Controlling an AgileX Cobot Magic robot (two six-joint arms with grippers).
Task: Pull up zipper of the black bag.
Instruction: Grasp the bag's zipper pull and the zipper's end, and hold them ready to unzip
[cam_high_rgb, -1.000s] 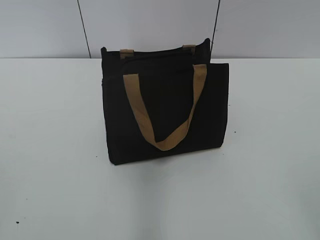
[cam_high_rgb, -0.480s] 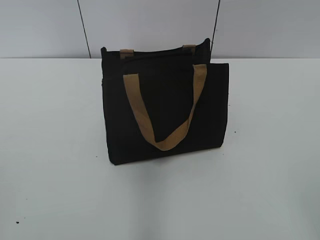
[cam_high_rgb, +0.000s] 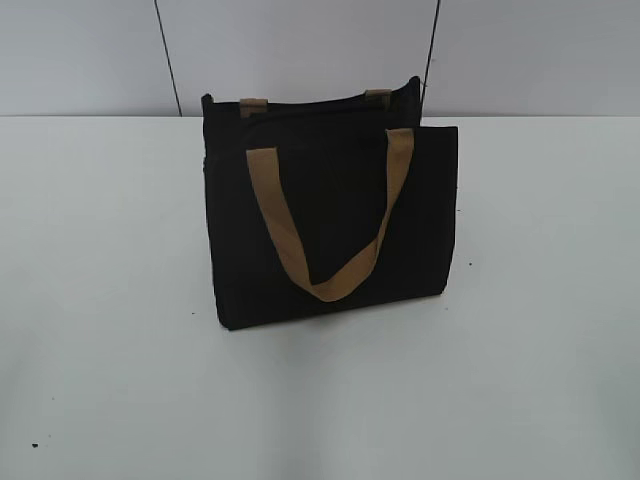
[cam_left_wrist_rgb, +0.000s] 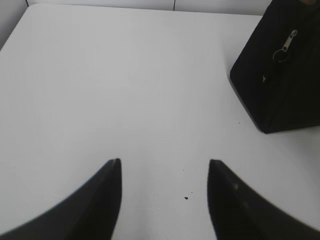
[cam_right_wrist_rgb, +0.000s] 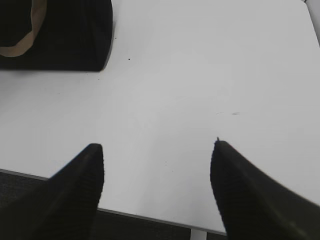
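on smooth white table (cam_high_rgb: 110, 300), boxy black fabric bag (cam_high_rgb: 330, 220), silvery ringed zipper pull (cam_left_wrist_rgb: 286, 45), both tools spread apart

- Light is bright, even and diffuse; the white bench (cam_high_rgb: 110, 300) looks nearly washed out in the wrist views.
- The black bag (cam_high_rgb: 330, 225) casts only a soft, faint shadow at its base.
- The bag's fabric reads as flat black with almost no detail.
- Left claw (cam_left_wrist_rgb: 165, 172) and right claw (cam_right_wrist_rgb: 157, 155) fingers appear as blurred, out-of-focus dark shapes.
- No hard glare shows.
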